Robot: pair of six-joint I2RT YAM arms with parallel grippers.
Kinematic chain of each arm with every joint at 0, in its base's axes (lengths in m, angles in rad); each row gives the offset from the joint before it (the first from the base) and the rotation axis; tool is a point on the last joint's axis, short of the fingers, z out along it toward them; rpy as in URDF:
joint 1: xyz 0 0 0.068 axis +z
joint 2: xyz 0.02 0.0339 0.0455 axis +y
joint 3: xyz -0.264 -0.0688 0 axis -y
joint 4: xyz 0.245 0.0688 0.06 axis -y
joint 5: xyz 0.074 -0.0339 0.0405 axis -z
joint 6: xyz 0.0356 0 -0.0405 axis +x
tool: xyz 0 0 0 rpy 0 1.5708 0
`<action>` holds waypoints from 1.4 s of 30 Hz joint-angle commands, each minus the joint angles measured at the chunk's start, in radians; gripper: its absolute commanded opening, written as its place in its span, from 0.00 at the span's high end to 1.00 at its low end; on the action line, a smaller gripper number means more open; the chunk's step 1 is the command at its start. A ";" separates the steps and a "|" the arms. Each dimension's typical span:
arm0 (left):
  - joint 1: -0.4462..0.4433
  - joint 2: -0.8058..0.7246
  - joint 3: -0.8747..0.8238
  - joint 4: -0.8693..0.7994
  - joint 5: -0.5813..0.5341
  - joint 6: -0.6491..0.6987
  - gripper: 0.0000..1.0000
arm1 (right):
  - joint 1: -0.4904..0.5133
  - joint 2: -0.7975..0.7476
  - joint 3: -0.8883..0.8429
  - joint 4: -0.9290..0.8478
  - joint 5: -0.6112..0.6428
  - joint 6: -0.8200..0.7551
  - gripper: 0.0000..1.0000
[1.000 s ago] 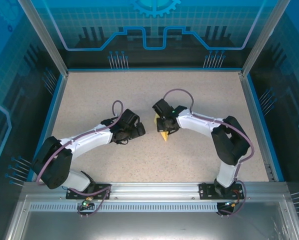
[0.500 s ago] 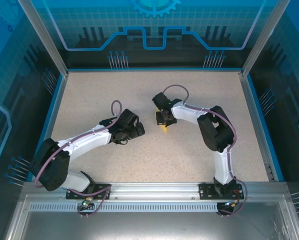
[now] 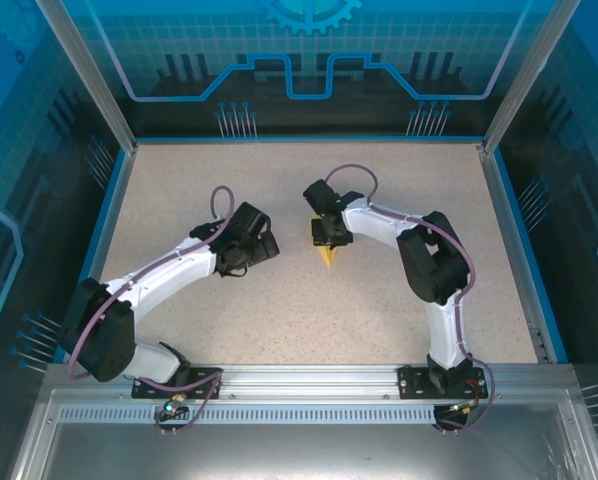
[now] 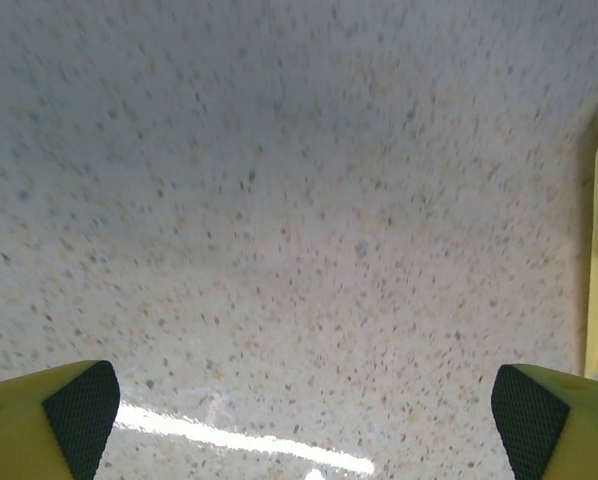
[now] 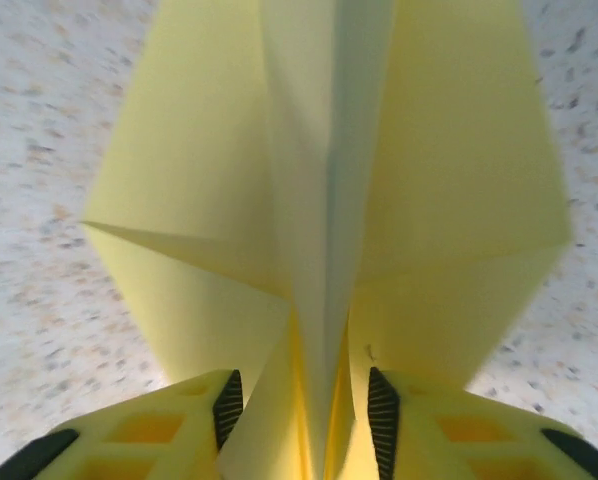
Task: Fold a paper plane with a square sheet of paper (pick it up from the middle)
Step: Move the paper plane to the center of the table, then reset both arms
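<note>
- From above, the paper plane (image 3: 326, 258) lies near the middle of the speckled table (image 3: 409, 190). Its yellow point pokes out toward the arm bases from under the right gripper (image 3: 325, 238).
- The right wrist view adds the detail: the wings fan outward, and the centre crease stands between the black pads (image 5: 227, 405). The jaws are partly open, wider than the crease. I cannot tell whether they touch the paper.
- In the left wrist view, the left gripper (image 4: 304, 405) gapes fully open over bare table and holds nothing. A yellow paper edge shows at the right.

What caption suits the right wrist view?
Folded yellow paper plane against the speckled table, its centre fold between the parted jaws.
</note>
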 commanded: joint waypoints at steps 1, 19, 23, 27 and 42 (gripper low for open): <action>0.048 -0.050 0.067 -0.078 -0.091 0.077 0.01 | -0.029 -0.191 0.047 -0.047 0.015 -0.003 0.47; 0.322 -0.301 -0.316 0.395 -0.436 0.469 0.01 | -0.456 -0.899 -0.770 0.511 0.365 -0.326 0.01; 0.334 -0.293 -0.457 0.625 -0.432 0.585 0.01 | -0.495 -0.926 -0.944 0.751 0.412 -0.406 0.01; 0.373 -0.258 -0.532 0.788 -0.344 0.657 0.01 | -0.507 -0.842 -0.985 0.836 0.391 -0.445 0.01; 0.513 -0.031 -0.632 1.387 0.116 0.814 0.01 | -0.518 -0.628 -1.076 1.336 0.037 -0.604 0.01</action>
